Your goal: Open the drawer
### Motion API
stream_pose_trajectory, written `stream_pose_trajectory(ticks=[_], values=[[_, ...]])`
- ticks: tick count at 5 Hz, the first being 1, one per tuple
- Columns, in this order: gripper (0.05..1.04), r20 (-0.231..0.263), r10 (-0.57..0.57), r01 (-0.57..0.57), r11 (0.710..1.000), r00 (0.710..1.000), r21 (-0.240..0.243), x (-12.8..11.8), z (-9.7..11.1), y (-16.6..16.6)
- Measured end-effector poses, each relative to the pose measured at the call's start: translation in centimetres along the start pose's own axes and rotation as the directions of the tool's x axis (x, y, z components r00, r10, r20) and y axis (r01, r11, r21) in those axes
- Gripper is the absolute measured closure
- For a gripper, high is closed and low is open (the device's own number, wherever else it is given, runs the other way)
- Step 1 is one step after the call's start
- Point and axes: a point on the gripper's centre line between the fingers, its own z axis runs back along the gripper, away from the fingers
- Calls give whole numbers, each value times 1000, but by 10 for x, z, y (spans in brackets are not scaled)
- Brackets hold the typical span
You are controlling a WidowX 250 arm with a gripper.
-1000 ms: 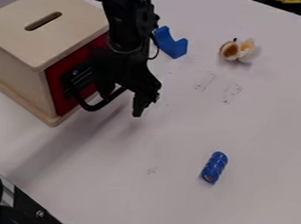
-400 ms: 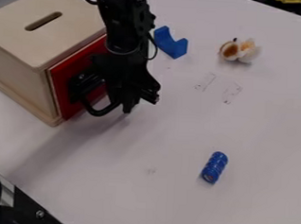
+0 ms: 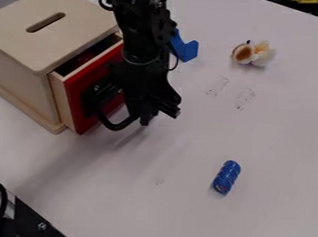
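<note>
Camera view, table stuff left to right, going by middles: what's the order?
Wooden box → red-fronted drawer, partly open → gripper → blue curved block → blue ridged cylinder → white-and-brown object.

A ribbed blue cylinder (image 3: 227, 177) is seen lying on the white tabletop (image 3: 272, 191). Well above it in the view, a white-and-brown, shell-like object (image 3: 253, 54) is placed; farther left above the cylinder, a curved blue block (image 3: 188, 50) is partly hidden. Dark outlined marks (image 3: 244, 98) can be made out above the cylinder. To its far upper right, a yellow object (image 3: 306, 0) is cut off by the view's edge.
</note>
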Motion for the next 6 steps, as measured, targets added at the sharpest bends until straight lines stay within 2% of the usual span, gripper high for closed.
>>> stream_pose_trajectory(ticks=[3,4,5,6], values=[[961,12,-41,41,998,999,-37,-1,4,-49],[960,11,-50,50,998,999,-39,-2,3,-59],[922,13,-43,44,999,999,-21,-2,3,-61],[721,20,-7,7,1000,1000,1,-1,3,-57]])
